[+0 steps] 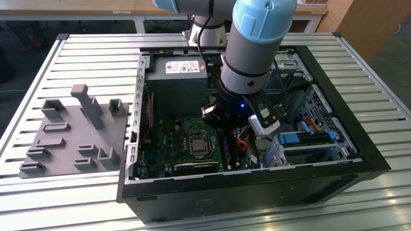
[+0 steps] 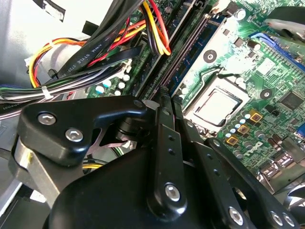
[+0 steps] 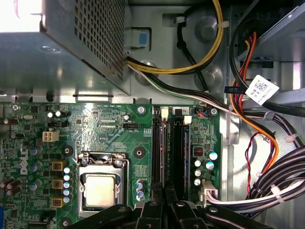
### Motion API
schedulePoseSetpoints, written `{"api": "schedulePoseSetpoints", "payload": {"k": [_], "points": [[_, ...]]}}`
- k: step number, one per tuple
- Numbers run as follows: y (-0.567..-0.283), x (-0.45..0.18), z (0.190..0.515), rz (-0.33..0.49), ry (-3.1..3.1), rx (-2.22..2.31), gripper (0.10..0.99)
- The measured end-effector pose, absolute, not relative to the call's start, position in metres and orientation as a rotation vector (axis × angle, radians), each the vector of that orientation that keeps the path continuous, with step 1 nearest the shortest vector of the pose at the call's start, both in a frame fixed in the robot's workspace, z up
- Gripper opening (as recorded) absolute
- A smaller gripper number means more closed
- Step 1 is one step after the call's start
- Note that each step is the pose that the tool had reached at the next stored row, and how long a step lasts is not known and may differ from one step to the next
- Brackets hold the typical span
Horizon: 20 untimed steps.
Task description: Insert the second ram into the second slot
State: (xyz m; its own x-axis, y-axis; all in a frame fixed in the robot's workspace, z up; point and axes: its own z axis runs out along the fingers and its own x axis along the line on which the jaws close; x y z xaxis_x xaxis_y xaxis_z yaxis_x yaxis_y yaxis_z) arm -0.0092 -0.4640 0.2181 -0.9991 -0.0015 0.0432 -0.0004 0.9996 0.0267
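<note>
Table: ribbed silver metal slats, brightly lit, glare along the near edge. Grey moulded fixture tray: rests flat on the table at the exterior view's left. Wooden cabinet: far right corner. Light wooden bench: along the far side. Floor: dark, far left.

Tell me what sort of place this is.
Probably a robotics lab or test workbench. An open computer case lies on a slatted metal table, a grey holder tray sits beside it, and the robot arm reaches down over the motherboard.
</note>
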Motion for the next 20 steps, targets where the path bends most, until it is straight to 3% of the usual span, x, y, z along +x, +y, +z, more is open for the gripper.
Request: {"api": "schedulePoseSetpoints", "payload": {"k": [20], "points": [[-0.4651, -0.0082, 0.2166, -0.044, -3.098, -0.022, 0.137]]}}
